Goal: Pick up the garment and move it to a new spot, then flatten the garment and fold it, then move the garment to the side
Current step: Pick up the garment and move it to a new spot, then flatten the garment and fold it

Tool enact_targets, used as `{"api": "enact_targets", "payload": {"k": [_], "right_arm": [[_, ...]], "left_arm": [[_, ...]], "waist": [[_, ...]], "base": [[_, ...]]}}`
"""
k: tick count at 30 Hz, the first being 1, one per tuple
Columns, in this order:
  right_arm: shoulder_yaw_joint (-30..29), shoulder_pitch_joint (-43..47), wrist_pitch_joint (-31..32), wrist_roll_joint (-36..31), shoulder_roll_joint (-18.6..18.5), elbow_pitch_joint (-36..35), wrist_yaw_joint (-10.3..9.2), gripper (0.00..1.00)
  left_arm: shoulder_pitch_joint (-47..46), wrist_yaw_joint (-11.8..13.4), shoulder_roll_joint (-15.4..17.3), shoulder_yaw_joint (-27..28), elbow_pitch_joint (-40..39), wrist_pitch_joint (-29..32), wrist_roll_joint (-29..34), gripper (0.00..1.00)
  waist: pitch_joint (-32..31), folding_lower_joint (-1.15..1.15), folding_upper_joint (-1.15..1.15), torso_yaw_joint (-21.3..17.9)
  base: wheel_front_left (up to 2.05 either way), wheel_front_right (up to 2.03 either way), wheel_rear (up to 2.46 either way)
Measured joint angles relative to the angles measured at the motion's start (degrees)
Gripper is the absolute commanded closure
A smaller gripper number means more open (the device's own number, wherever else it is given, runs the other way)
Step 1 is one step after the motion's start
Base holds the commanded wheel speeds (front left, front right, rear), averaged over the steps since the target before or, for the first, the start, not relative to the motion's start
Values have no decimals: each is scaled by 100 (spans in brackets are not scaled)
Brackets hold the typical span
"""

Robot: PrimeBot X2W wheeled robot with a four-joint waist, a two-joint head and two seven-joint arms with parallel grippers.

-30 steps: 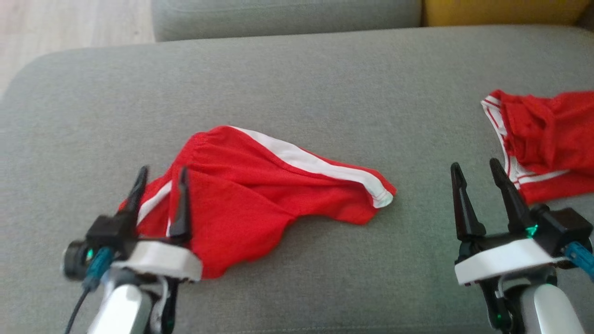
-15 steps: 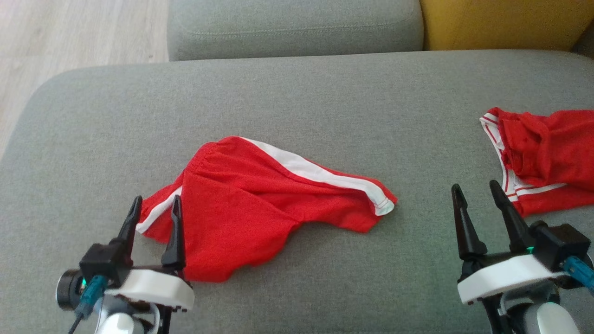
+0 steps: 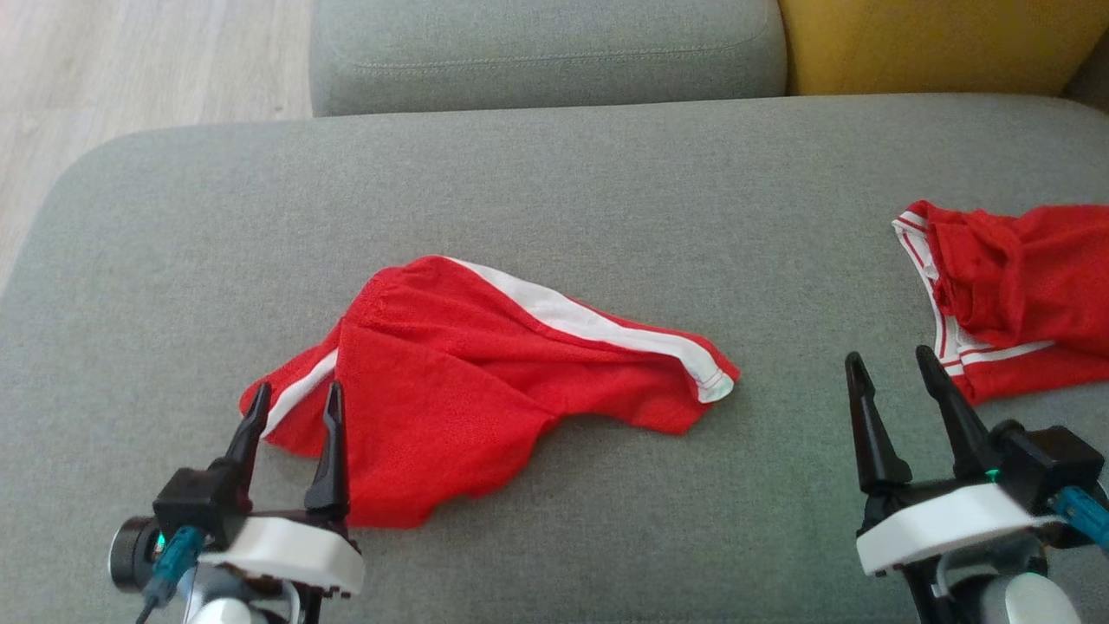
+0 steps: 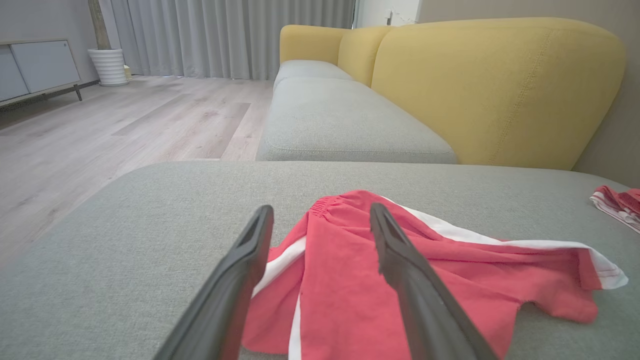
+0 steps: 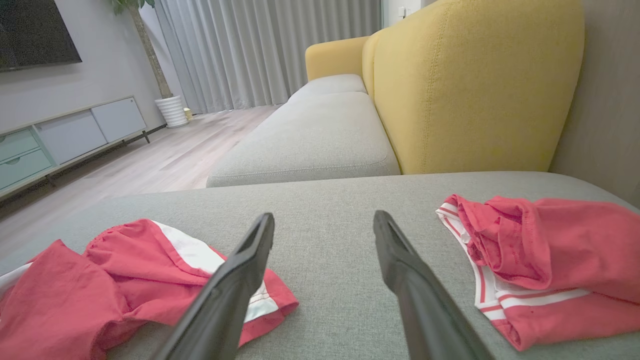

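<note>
The garment [image 3: 485,381], red shorts with a white side stripe, lies crumpled in the middle of the grey cushion [image 3: 606,191]. My left gripper [image 3: 298,388] stands open at the lower left, its fingertips at the garment's near-left corner, with nothing held between them. In the left wrist view, the left gripper [image 4: 321,210] frames the garment [image 4: 450,270], whose waistband is toward the far side. My right gripper [image 3: 890,355] is open at the lower right, over bare cushion. The right wrist view has the right gripper [image 5: 324,216] open too, with the garment [image 5: 125,270] at its left.
A second red garment with white trim [image 3: 1022,295] lies bunched at the cushion's right edge, close to the right gripper, and also appears as the second red garment [image 5: 545,255]. Beyond are another grey seat cushion [image 3: 546,43] and a yellow backrest [image 3: 927,43]. Wooden floor [image 3: 130,61] lies past the left edge.
The head camera has tilted, shifting the whole picture down. My left gripper has drawn back from over the garment to its near-left corner. The right gripper and both garments stay put.
</note>
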Motion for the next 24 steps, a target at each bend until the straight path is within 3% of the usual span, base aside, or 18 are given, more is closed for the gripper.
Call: {"api": "enact_targets", "payload": {"k": [17,24], "right_arm": [[-10,-4,16,7,0,-14,0,0],[-30,-62,47,8,0,-94,0,0]], "left_arm": [[-15,-53,-7,7,20,0,-1,0],[-573,-369,-48,-89,259,45,-103,0]], "waist": [[120,0,0,34],[371,0,0,59]], "base": [[0,0,0],[0,0,0]]}}
